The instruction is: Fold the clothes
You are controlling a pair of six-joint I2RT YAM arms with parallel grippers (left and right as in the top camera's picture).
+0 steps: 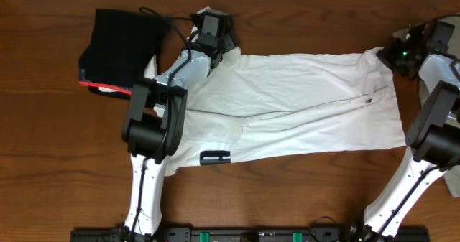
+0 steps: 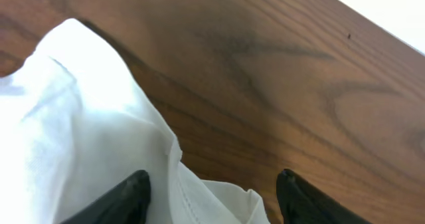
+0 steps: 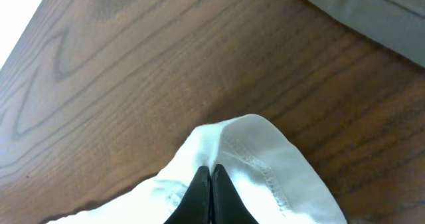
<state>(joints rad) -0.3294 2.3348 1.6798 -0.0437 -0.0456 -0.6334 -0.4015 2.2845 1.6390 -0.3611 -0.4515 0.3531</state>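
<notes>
Spreading across the middle of the worktop (image 1: 287, 199) from its left half nearly to its right edge, the white T-shirt (image 1: 302, 105) lies as a long, soft, flattened band of thin fabric, creased by a diagonal fold line and a few shallow wrinkles. A blocky black print (image 1: 215, 156) sits on the shirt's corner nearest the worktop's near edge on the left; its characters cannot be read. A small dark tag (image 1: 366, 100) shows toward the right end, too small to read. The worktop is dark brown wood with a strong wavy grain. Near the far left corner rests a black garment (image 1: 118, 52), roughly folded into a squarish pile, with a red edge along its near side. By the right edge lies a grey-beige garment (image 3: 372, 11), smooth and matte. The left fingers (image 2: 131, 197), black and blunt, stand apart at the shirt's far left corner, loose white cloth lying between them. The right fingers (image 3: 211, 187) are pressed together on the shirt's stitched hem at its far right corner, where the cloth bunches into a rounded hump.
</notes>
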